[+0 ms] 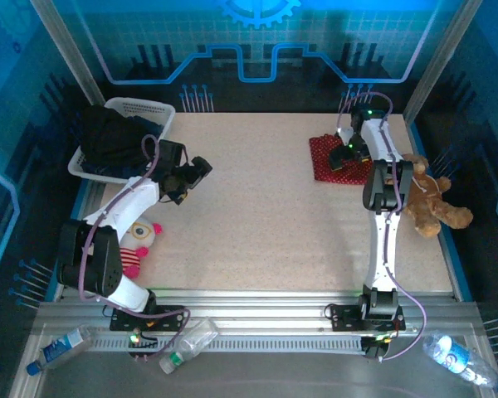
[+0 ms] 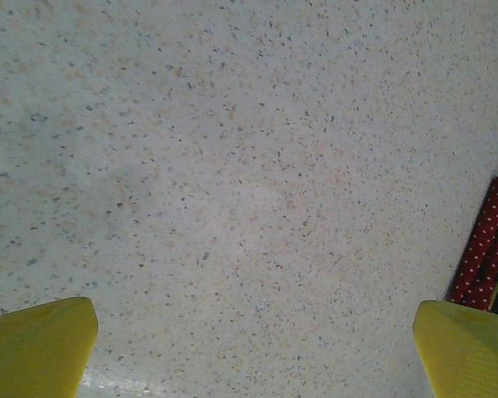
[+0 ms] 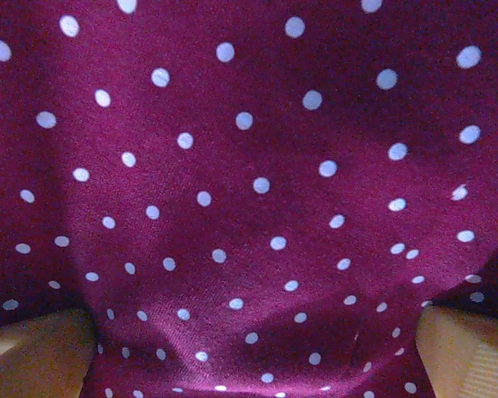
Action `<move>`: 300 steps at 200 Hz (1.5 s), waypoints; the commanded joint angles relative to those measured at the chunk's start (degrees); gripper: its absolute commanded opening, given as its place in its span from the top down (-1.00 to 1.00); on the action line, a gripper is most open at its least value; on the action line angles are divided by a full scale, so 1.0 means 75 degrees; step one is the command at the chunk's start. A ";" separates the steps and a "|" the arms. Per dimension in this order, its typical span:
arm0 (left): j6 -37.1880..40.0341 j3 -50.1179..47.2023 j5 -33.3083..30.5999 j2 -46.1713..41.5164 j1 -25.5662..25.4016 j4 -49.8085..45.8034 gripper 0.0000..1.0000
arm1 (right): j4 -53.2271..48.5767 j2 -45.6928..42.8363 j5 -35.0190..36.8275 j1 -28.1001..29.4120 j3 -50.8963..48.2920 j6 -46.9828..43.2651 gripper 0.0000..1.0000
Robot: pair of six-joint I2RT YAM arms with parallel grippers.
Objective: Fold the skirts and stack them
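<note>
The red dotted skirt (image 1: 332, 162) lay in a compact square at the far right of the tabletop (image 1: 257, 215), near the teddy bear (image 1: 432, 203). The right end effector (image 1: 349, 149) was positioned directly over this skirt with its jaws spread wide. In the right wrist view, dotted cloth spanned the space between both fingers. Contact with the cloth could not be confirmed. The left end effector (image 1: 191, 176) was also fully open, holding nothing, above bare tabletop near the white basket (image 1: 145, 106), which contained dark skirts (image 1: 108, 141). A pink-and-white plush toy (image 1: 137, 245) lay beside the left arm.
</note>
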 commanded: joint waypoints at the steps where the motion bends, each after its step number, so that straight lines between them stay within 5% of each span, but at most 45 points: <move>1: 0.0209 0.0270 -0.0218 -0.0224 0.0097 -0.0250 -0.98 | -0.0356 0.0324 -0.0025 0.0047 -0.0099 -0.0181 -1.00; 70: 0.0327 0.0214 -0.0208 -0.0365 0.0179 -0.0269 -0.98 | 0.0780 -0.1292 -0.0325 0.0227 -0.2809 0.0588 -1.00; 147: 0.1277 0.0910 -0.0470 -0.0329 0.0625 -0.0833 -0.98 | 0.0579 -0.1375 0.0126 0.0359 -0.1994 0.0630 -1.00; 200: 0.2456 0.2282 -0.1668 0.0104 0.1827 -0.1804 -0.98 | 0.1324 -0.2793 0.0416 0.0704 -0.2320 0.1120 -1.00; 251: 0.1610 0.2788 -0.0690 0.1206 0.3391 -0.1035 -0.98 | 0.2396 -0.4891 0.0100 0.1102 -0.3612 0.2265 -1.00; 300: 0.1092 0.3852 -0.0868 0.2645 0.4276 -0.0432 -0.83 | 0.2460 -0.5618 -0.0997 0.1196 -0.4129 0.3169 -1.00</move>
